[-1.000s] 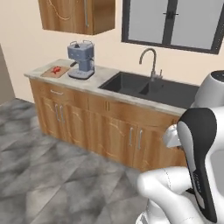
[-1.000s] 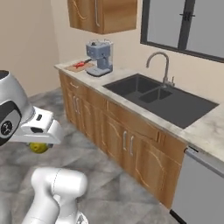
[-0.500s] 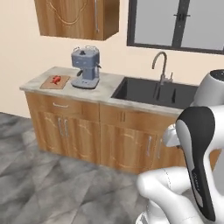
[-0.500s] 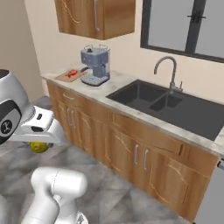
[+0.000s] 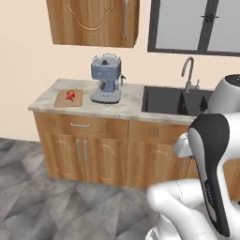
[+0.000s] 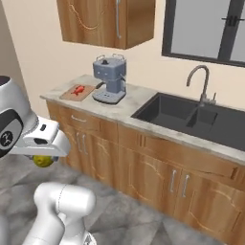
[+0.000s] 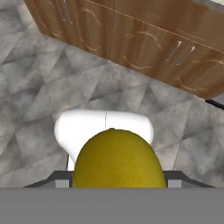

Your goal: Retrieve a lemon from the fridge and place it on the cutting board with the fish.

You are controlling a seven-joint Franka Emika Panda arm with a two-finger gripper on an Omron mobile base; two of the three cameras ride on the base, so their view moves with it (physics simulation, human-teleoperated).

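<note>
Left base view — board: the cutting board (image 5: 68, 98) lies at the left end of the counter (image 5: 131, 105), with the fish (image 5: 71, 94) on it; no lemon there yet.
Left base view — surroundings: a coffee machine (image 5: 107, 78) stands just right of the board; the sink (image 5: 180, 101) and faucet (image 5: 189, 72) lie further right, under the window (image 5: 197, 26).
Right base view — load: the lemon (image 6: 43, 161) hangs under the gripper (image 6: 45, 155), low in front of the cabinets (image 6: 143, 167) and well apart from the board.
Right base view — obstruction: the coffee machine sits close to the board's right side — judged the one thing to avoid on approach; a wall cabinet (image 6: 107, 21) hangs above.
Hand view — claw: the lemon sits at the bottom of the frame, hiding the fingertips; judged clamped on it, since it hangs off the floor.
Hand view — below: grey floor (image 7: 39, 83) and cabinet doors.
Progress: retrieval looks done — carrying and placing beside the fish remain.
</note>
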